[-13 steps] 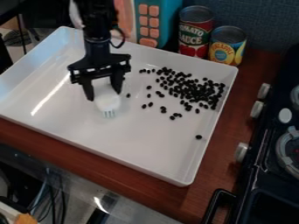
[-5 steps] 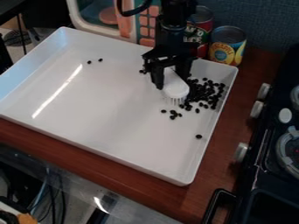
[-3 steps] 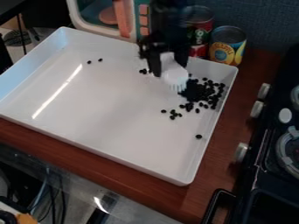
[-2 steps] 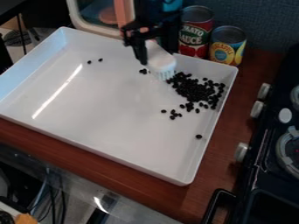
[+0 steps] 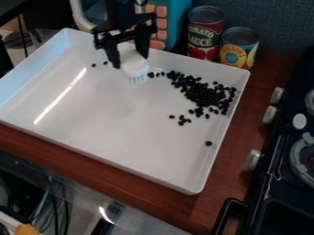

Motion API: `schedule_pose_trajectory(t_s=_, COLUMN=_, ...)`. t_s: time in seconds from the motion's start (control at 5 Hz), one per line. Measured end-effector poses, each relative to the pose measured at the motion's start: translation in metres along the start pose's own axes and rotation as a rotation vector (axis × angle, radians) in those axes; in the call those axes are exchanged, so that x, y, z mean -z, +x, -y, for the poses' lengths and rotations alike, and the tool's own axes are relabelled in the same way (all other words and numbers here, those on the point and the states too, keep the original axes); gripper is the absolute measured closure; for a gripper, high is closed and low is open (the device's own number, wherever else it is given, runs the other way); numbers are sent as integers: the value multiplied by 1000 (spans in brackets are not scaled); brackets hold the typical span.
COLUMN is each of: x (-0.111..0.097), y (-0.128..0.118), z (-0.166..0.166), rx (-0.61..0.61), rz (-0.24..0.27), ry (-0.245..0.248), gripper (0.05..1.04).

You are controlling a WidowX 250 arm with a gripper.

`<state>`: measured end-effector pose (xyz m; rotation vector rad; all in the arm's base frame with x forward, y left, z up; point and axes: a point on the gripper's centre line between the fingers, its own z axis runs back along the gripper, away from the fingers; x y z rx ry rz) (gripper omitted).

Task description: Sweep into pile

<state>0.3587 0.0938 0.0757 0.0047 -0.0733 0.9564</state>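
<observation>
The black gripper (image 5: 130,58) hangs over the upper left-middle part of the white tray (image 5: 110,133), shut on a white brush (image 5: 134,65) held between its fingers. The brush's bristles point down toward the front. Most of the black beans (image 5: 205,94) lie heaped near the tray's right wall, with a thin line of them running left almost to the brush. Several lie loose in front of the heap, and a single bean (image 5: 208,143) sits farther forward. Two more beans (image 5: 99,64) are left of the gripper.
Behind the tray stand a red-labelled can (image 5: 204,34), a yellow-and-blue can (image 5: 239,47) and a toy microwave (image 5: 175,23). A black stove (image 5: 279,170) with knobs is at the right, beyond a strip of wooden counter (image 5: 230,151).
Since the oldest frame, the gripper and brush went right to the beans, then back left along the rear of the tray. Scattered beans are now closer to the heap; two have appeared at the left.
</observation>
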Motion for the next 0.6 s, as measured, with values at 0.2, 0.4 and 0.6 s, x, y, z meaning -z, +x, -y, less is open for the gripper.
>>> schedule_pose_trajectory(t_s=0.2, x=20, y=3, z=-17, rx=14, rz=29, ry=70, gripper=354)
schedule_pose_trajectory(t_s=0.4, x=38, y=8, z=-28, rx=12, rz=42, ry=156, gripper=291)
schedule_pose_trajectory(t_s=0.6, x=37, y=14, z=-33, rx=7, rz=34, ry=227, gripper=79)
